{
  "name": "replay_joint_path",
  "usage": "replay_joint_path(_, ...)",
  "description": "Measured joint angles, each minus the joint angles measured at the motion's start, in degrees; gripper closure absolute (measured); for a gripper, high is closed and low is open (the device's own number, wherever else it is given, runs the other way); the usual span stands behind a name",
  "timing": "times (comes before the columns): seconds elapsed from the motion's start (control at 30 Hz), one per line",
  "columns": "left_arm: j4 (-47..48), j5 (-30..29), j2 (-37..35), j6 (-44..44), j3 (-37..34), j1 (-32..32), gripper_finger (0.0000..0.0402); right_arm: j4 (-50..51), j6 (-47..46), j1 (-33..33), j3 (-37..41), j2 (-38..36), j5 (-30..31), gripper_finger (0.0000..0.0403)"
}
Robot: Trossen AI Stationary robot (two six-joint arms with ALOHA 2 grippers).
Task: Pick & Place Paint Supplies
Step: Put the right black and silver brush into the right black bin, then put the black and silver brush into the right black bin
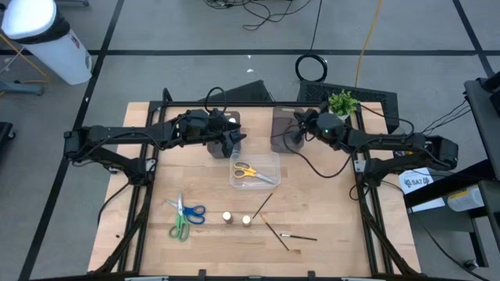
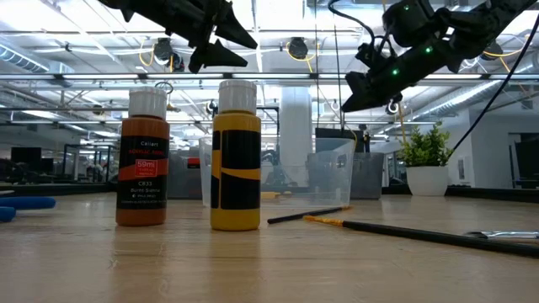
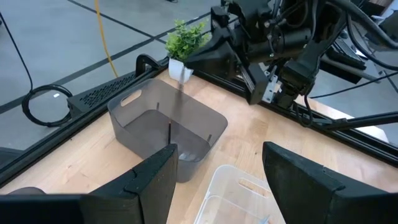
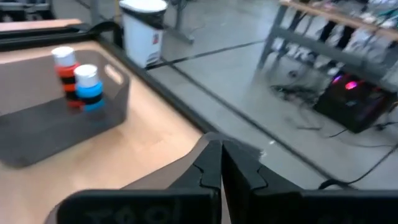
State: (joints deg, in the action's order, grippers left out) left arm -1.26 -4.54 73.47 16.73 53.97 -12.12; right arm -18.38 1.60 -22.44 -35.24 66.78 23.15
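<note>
Grippers: we see left gripper (image 1: 233,140) spread, right gripper (image 1: 298,134) pressed together, left empty, right holding a brush | yellow scissors (image 1: 254,172) in clear box (image 1: 269,158) | two bottles (image 1: 236,218) (upright) near table's (image 1: 328,203) front edge

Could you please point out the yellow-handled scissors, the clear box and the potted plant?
yellow-handled scissors (image 1: 244,169), high view, handles.
clear box (image 1: 273,158), high view, rim corner.
potted plant (image 1: 342,102), high view, leaves.

Wooden table (image 1: 156,257); two bottles (image 1: 236,219); scissors (image 1: 184,216); brushes (image 1: 275,230); trays (image 1: 285,129), seemingly two.
</note>
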Motion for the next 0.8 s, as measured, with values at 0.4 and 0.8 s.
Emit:
replay_joint_path(0.4,-0.1,0.0,0.0,0.0,0.0,0.0,0.0158,7.8,-3.9,0.0,0.0,0.0,-2.5,0.0403)
replay_joint_path(0.8,-0.1,0.0,0.0,0.0,0.0,0.0,0.0158,-5.9,-11.1,3.0,5.1,0.0,-26.8,0.0378)
